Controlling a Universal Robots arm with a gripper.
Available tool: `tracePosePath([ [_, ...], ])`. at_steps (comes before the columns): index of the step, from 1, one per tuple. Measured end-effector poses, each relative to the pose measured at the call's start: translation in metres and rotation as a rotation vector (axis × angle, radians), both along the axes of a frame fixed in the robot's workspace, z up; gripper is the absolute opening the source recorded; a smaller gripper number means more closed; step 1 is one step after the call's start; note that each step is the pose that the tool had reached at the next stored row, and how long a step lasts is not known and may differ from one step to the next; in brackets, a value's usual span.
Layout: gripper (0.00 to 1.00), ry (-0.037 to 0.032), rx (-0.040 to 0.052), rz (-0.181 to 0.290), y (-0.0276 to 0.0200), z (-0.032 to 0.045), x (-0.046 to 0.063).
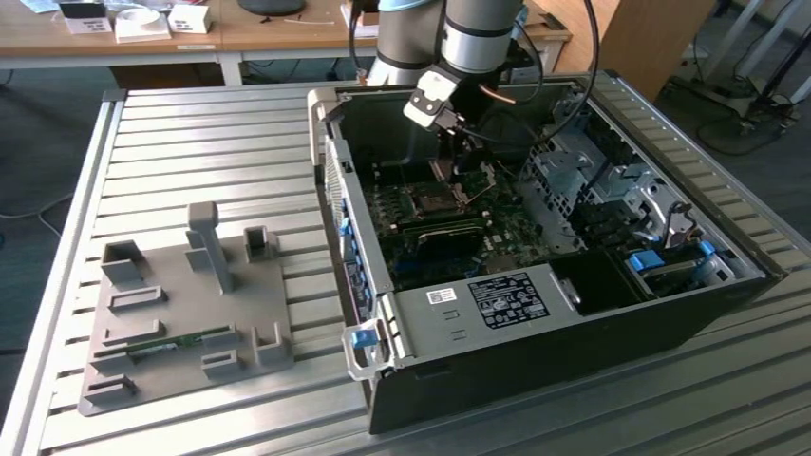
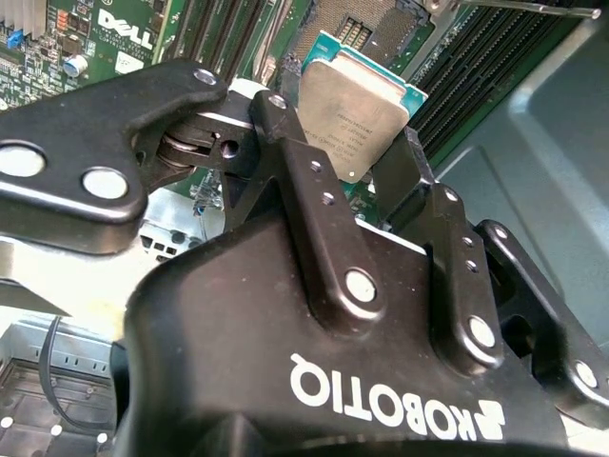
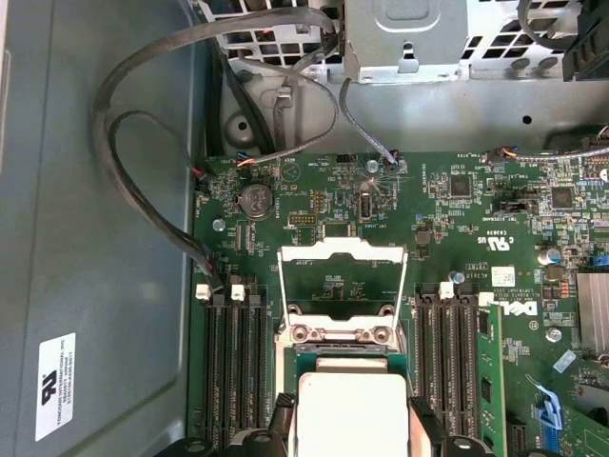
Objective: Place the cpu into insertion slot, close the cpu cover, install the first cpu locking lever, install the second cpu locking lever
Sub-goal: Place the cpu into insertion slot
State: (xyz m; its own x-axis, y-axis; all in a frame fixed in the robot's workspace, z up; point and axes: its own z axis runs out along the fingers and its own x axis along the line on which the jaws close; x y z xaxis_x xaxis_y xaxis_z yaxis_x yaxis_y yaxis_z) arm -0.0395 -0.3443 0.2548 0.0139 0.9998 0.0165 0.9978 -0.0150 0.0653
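Inside the computer case [image 1: 557, 323], you see the gripper [image 2: 339, 126] pinching the cpu [image 2: 366, 86] by two opposite edges and holding it above the motherboard [image 3: 457, 209]. Close beside the cpu, the cpu cover [image 3: 341, 250] is lifted open, and you can look through its empty centre to the board.

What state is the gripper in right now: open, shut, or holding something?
Gripper: shut on the cpu, gripping it by two opposite edges.
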Motion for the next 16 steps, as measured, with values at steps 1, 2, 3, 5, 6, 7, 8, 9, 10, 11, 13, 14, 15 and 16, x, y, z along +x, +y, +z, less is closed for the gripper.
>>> tracePosePath([
  [1,0.54,0.0033,0.0002,0.0,0.0001,-0.0001,0.0],
  [2,0.54,0.004,0.0001,0.0,0.0,0.0,0.0],
  [3,0.54,0.0047,0.0001,0.0,0.0,0.0,0.0],
  [5,0.54,0.0059,0.0,0.0,0.0,0.0,0.0],
  [6,0.54,0.0065,0.0,0.0,0.0,0.0,0.0],
  [7,0.54,0.0065,0.0001,0.0,0.0,0.0,0.0],
  [8,0.54,0.0066,0.0001,-0.004,0.0,-0.0001,0.0],
  [9,0.54,0.0066,0.0002,-0.008,0.0,-0.0001,0.0],
  [10,0.54,0.0066,0.0002,-0.009,0.0,-0.0001,0.0],
  [11,0.54,0.0066,0.0001,-0.01,0.0,-0.0001,0.0],
  [13,0.54,0.0066,0.0001,-0.01,0.0,-0.0001,0.0],
  [14,0.54,0.0066,0.0001,-0.01,0.0,-0.0001,0.0],
  [15,0.54,0.0066,0.0001,-0.01,0.0,-0.0001,0.0],
  [16,0.54,0.0064,0.0003,-0.01,0.0,-0.0004,0.0],
])
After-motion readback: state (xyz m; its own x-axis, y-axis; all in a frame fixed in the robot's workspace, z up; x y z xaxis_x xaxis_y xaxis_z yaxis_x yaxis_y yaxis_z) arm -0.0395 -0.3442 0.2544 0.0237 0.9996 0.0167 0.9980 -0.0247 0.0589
